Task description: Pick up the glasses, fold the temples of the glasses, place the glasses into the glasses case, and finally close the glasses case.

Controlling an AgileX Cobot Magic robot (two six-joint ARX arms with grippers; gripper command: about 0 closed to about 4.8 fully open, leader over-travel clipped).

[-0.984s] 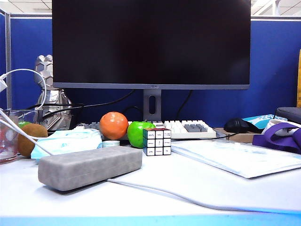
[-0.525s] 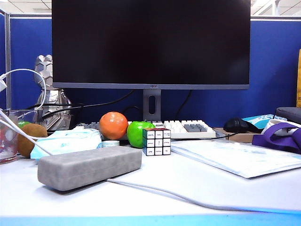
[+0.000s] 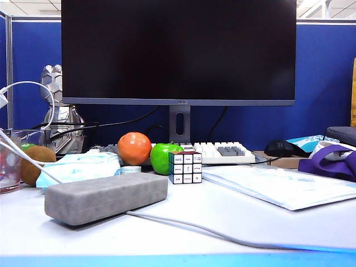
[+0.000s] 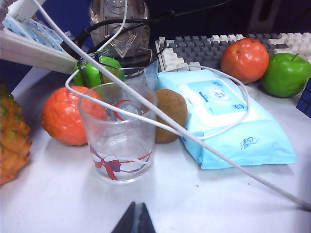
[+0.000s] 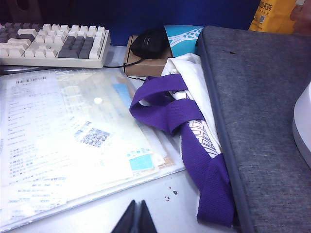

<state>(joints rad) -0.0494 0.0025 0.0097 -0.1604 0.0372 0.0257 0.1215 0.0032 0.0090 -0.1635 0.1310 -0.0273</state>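
Nothing moved: glasses case (image 3: 105,198) closed on table (image 3: 222,222); left tool (image 4: 134,219), right tool (image 5: 134,217) shut, empty.

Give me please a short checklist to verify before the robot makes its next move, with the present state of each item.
1. glasses case closed: ok, the lid sits flat on the table in the exterior view.
2. Glasses inside the case: cannot tell; no glasses show anywhere, and the case hides its contents.
3. left gripper free: ok, fingers shut together, holding nothing, near the drinking glass.
4. right gripper free: ok, shut and empty, in front of the plastic document sleeve.
5. Arms away from the case: ok, neither arm appears in the exterior view.
6. white cable touching the case: not ok, it runs against the case's front edge.
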